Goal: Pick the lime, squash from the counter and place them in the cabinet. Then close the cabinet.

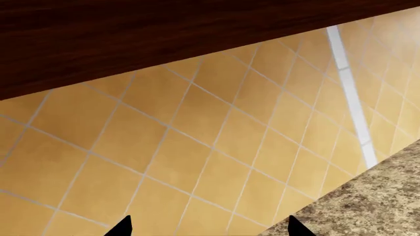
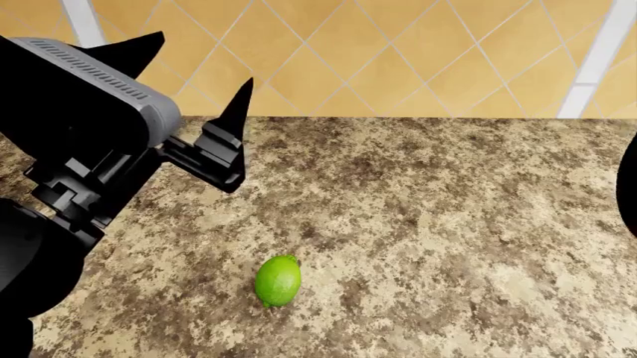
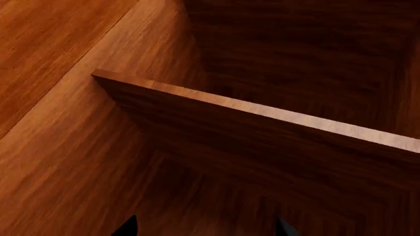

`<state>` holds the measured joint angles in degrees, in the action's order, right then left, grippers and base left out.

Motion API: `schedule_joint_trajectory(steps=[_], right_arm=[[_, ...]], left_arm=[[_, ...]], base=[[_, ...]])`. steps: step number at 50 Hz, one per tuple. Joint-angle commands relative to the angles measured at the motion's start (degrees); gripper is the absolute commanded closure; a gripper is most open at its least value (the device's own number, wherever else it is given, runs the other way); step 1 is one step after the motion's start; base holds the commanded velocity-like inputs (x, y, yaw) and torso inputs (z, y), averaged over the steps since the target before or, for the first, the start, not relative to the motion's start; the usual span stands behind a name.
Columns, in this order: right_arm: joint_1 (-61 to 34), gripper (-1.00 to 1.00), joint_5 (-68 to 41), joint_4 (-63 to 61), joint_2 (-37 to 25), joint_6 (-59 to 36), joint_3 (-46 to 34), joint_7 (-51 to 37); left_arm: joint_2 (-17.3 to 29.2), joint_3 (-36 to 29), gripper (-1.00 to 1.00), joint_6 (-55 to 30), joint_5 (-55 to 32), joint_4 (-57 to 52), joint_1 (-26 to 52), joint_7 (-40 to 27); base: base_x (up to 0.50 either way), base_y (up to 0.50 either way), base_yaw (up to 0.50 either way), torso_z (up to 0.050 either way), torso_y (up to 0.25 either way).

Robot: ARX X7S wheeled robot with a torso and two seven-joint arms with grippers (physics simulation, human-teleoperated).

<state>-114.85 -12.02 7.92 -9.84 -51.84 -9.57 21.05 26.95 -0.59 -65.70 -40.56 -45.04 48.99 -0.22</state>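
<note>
The lime [image 2: 277, 280], small and bright green, lies on the speckled granite counter [image 2: 448, 224] near its front. My left gripper [image 2: 197, 67] hovers open above the counter, up and to the left of the lime, with nothing between its pointed fingers. In the left wrist view that gripper [image 1: 210, 228] faces the tiled wall, its tips wide apart. My right gripper [image 3: 204, 228] is open and empty, pointing into the dark wooden cabinet [image 3: 78, 162], whose shelf [image 3: 262, 110] has its edge just ahead. The squash is out of view.
An orange tiled wall [image 2: 398, 60] with white strips backs the counter. The dark wood underside of the cabinet [image 1: 164, 34] hangs above the wall tiles. A sliver of my right arm [image 2: 629, 186] shows at the head view's right edge.
</note>
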Motion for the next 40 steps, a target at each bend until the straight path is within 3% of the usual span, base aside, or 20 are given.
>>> schedule_joint_trajectory(steps=[1, 18, 33, 40], right_arm=[[5.58, -1.00, -4.03, -20.78, -4.26, -10.15, 2.15, 1.76], [10.12, -1.00, -10.36, -40.20, -8.92, -24.43, 6.48, 3.22], [18.67, -1.00, -14.50, -52.84, -14.04, -37.52, 17.40, 3.16], [25.38, -1.00, -28.43, -55.21, -18.89, -38.05, 23.74, -5.95]], left_arm=[[0.62, 0.33, -1.00, 0.61, -0.13, 0.20, -0.50, -0.13], [0.95, -0.35, -1.00, 1.88, 0.43, 0.92, -1.11, -0.56], [1.16, 0.24, -1.00, 2.47, 1.29, 1.47, -1.21, -2.16], [1.00, 0.23, -1.00, 3.43, 1.42, 1.54, -2.21, -2.26]], base=[[0.00, 0.00, 0.00, 0.000, 0.000], [0.00, 0.00, 0.00, 0.000, 0.000], [0.00, 0.00, 0.00, 0.000, 0.000], [0.00, 0.00, 0.00, 0.000, 0.000]])
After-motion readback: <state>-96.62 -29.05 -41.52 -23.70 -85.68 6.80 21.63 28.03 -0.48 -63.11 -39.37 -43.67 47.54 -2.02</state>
